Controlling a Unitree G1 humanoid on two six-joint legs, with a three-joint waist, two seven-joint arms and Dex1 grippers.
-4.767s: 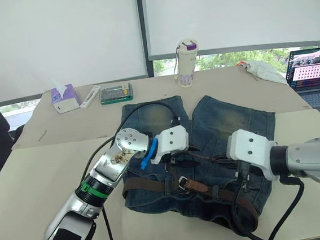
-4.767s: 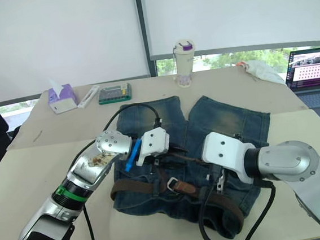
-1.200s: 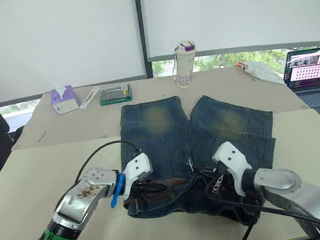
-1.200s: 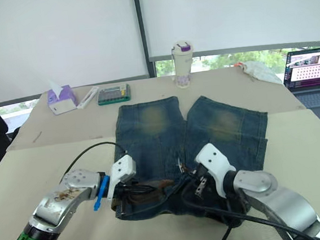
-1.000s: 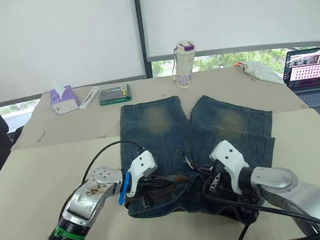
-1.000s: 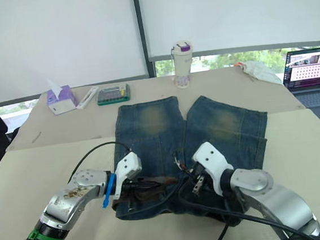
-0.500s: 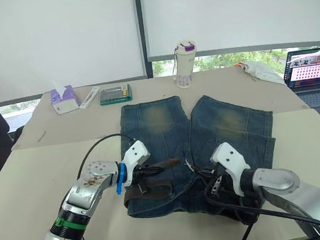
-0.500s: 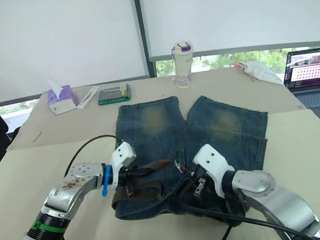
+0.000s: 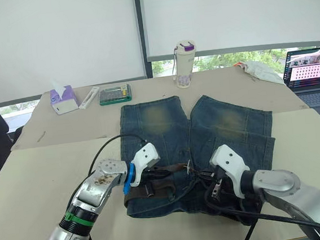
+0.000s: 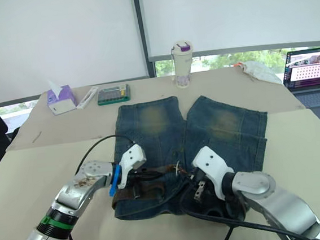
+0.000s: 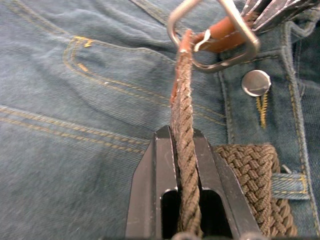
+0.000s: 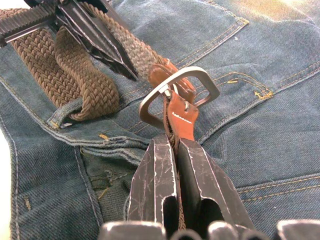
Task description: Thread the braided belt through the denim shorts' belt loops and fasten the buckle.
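The denim shorts (image 9: 196,145) lie flat on the beige counter (image 9: 35,177), legs pointing away from the robot and waistband along the near edge. The braided belt (image 11: 250,175) runs along that waistband, passing under one of the belt loops (image 12: 62,116) on the robot's left side of the fly. Over the middle of the waistband the two hands meet. The left hand (image 9: 164,171) is clenched on the free end of the belt, the woven strap pinched edge-up between its two black fingers (image 11: 155,180), and the strap's tip reaches up to the silver frame of the buckle (image 11: 220,35), touching or entering it; whether it has gone fully through cannot be told. The right hand (image 10: 187,181) is clamped on the tan leather tab just behind the buckle, holding the frame tilted up off the denim. The shorts' metal button (image 11: 256,82) sits just beside the buckle, near the strap end. At the far side of the counter stand a white bottle with a purple lid (image 9: 184,63), a purple tissue box (image 9: 64,100), a white tube-like item (image 9: 90,96) and a small green case (image 9: 115,93). An open laptop (image 9: 314,79) sits at the right edge, with a crumpled light cloth (image 9: 260,69) near it.
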